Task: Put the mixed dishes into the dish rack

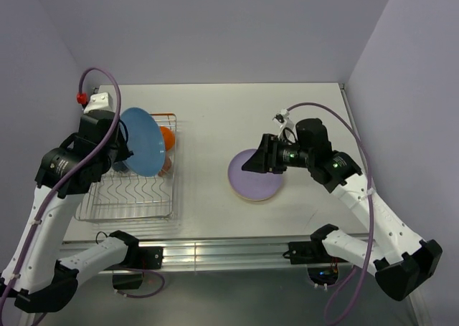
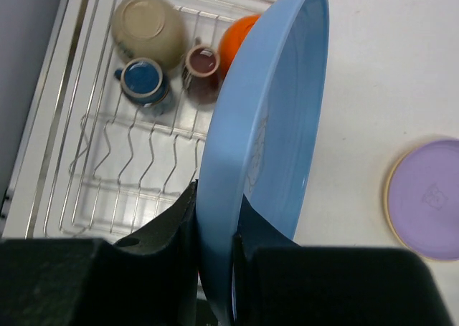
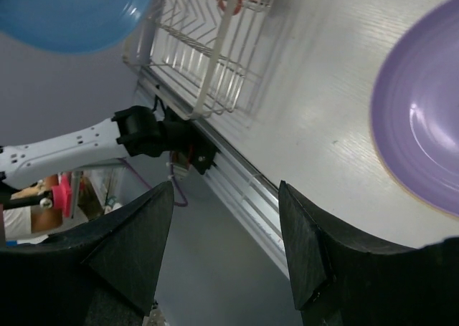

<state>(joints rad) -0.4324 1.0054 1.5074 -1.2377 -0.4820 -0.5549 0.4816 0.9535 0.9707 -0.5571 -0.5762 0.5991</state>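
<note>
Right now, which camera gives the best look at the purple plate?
The top external view: the lilac plate lies nearly whole on the table, only its upper-right edge hidden by the right hand. The left wrist view crops it at the frame's edge; the right wrist view shows one close-up slice.

One white table [image 1: 215, 122] is spanning the workspace, with pale lavender walls [image 1: 215, 25] closing it in at the back and on both sides. One grooved aluminium rail [image 1: 229, 253] is running along the table's near edge. One pink item [image 3: 61, 197], too blurred to identify, is showing below table level.
</note>
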